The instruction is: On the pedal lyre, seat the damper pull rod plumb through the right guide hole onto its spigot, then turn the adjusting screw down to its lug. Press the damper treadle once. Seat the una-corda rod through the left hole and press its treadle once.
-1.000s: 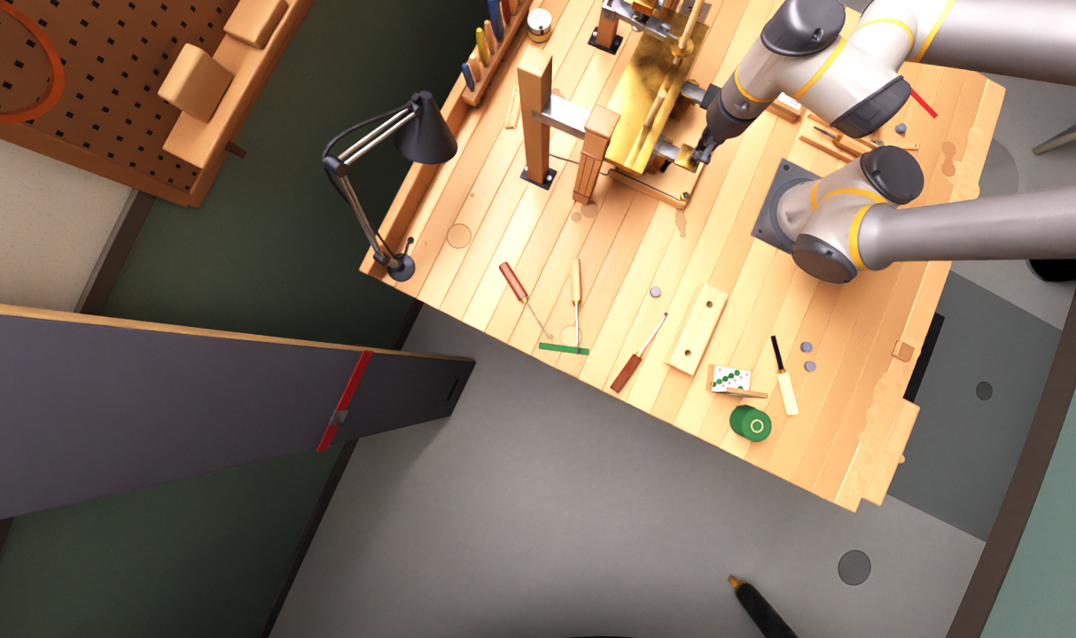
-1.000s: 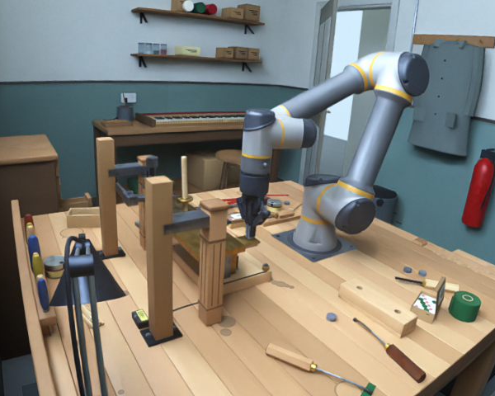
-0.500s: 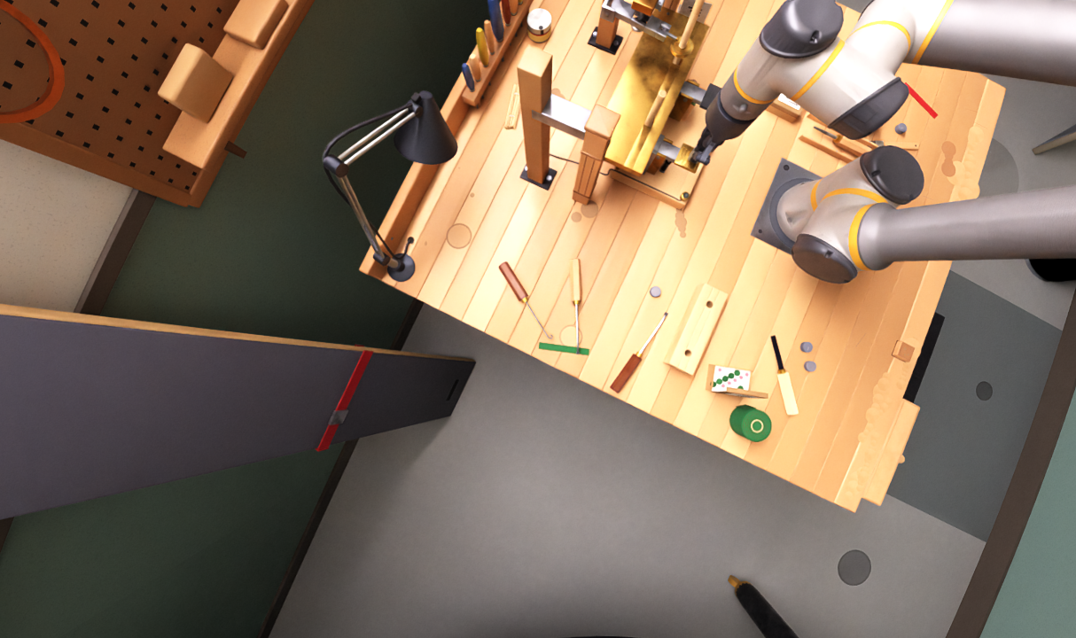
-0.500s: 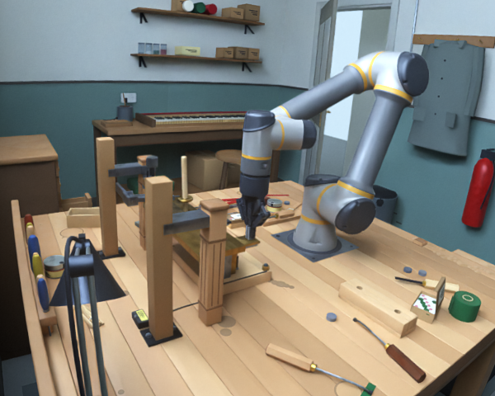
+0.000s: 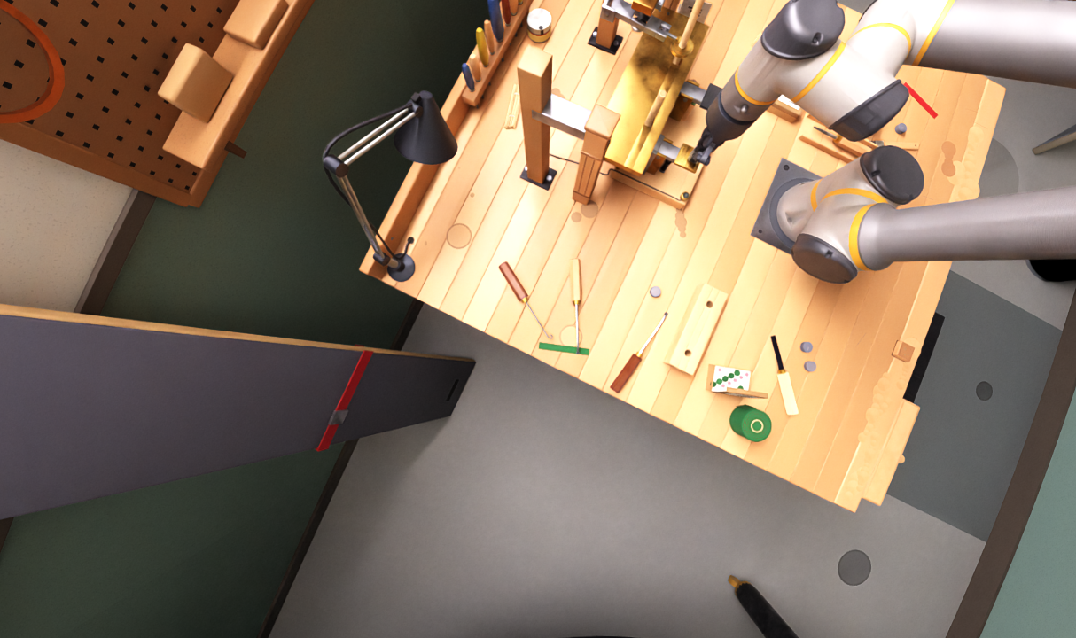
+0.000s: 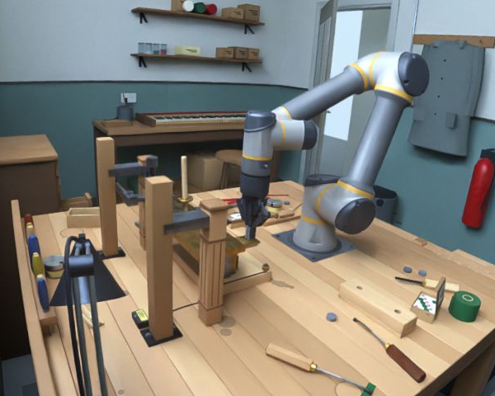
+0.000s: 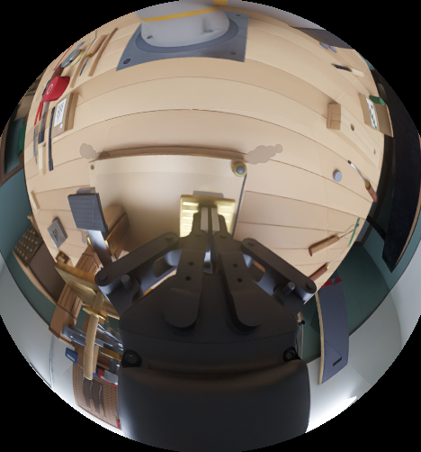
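My gripper [image 6: 249, 235] points straight down at the near end of the pedal lyre [image 6: 196, 232], closed and empty, with its fingertips on the brass treadle [image 7: 207, 214] that sticks out toward the arm's base. A second, grey treadle [image 7: 84, 209] lies further along the same side. One wooden pull rod [image 6: 184, 177] stands upright through the lyre's top on a brass collar. The lyre is held between wooden posts [image 6: 158, 255] by grey clamp bars. A turned wooden leg [image 6: 211, 260] stands at its near corner.
The arm's base plate [image 6: 314, 247] sits just beside the lyre. Chisels [image 6: 399, 356], a drilled wood block [image 6: 378, 307], a green roll [image 6: 464, 305] and small grey discs lie on the front of the bench. A black lamp [image 5: 399, 151] stands at the left edge.
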